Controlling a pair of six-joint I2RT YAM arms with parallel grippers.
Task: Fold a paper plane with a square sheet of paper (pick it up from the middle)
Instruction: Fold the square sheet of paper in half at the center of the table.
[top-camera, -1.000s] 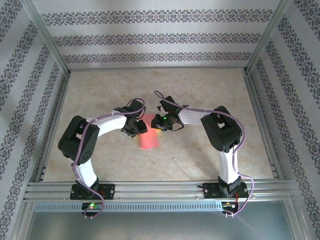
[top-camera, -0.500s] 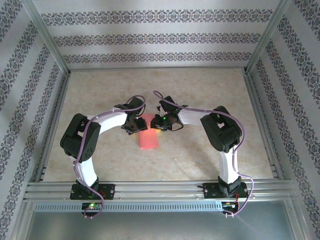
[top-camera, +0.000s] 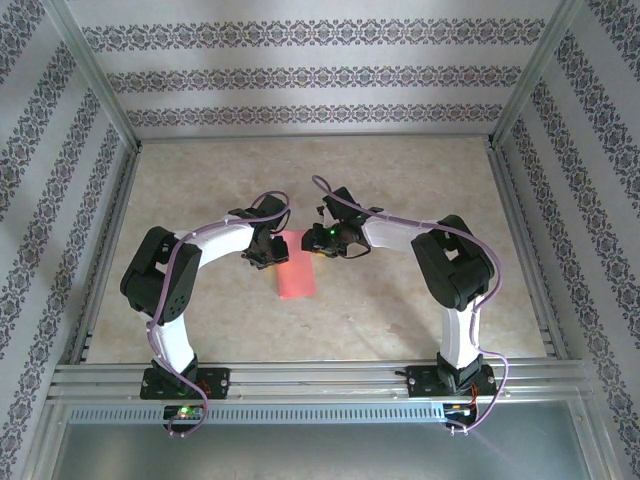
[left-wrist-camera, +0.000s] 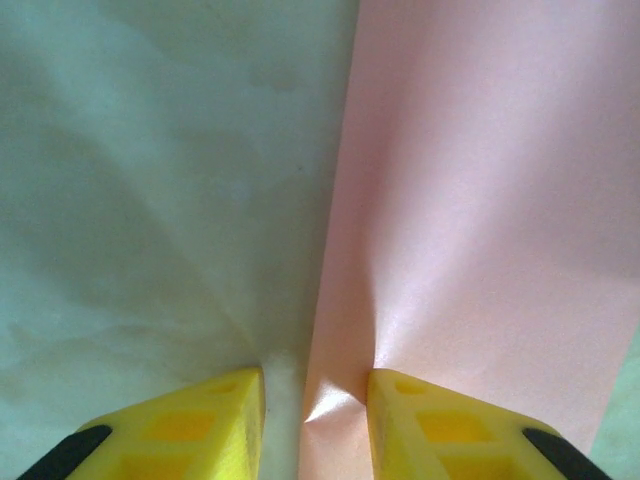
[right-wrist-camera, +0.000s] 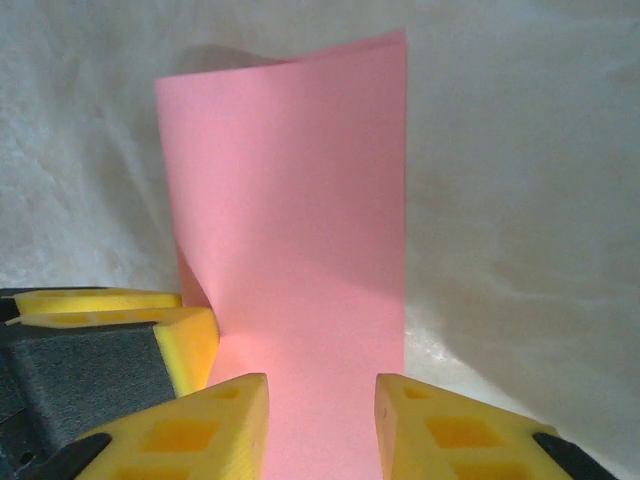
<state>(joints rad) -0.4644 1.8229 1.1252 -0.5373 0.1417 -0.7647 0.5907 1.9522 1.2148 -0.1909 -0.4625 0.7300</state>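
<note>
The square sheet of paper (top-camera: 296, 272) shows as a narrow salmon-pink rectangle, apparently folded in half. It lies flat on the table (top-camera: 420, 180), with its far half between my two grippers. In the right wrist view the upper layer lifts a little along one long side, so the fold is not pressed sharp.

I judge this paper to be very light, thin and limp, with a matte face. It will slide easily on the smooth table, and it will buckle if I push it from an edge. Every wrong crease will remain in it. The best place to hold it is the loose long edge near its middle, pinched gently with the tips only.

My left gripper (left-wrist-camera: 312, 388) stands over one long edge of the sheet. Its jaws are apart, one tip on the bare table and the other on the paper, where a small pucker shows. My right gripper (right-wrist-camera: 320, 390) is above the sheet nearer its middle, jaws also apart, clamping nothing.

The fingers (right-wrist-camera: 210, 420) are yellow wedges with hollow cells. Around the sheet the table is pale and marbled.
</note>
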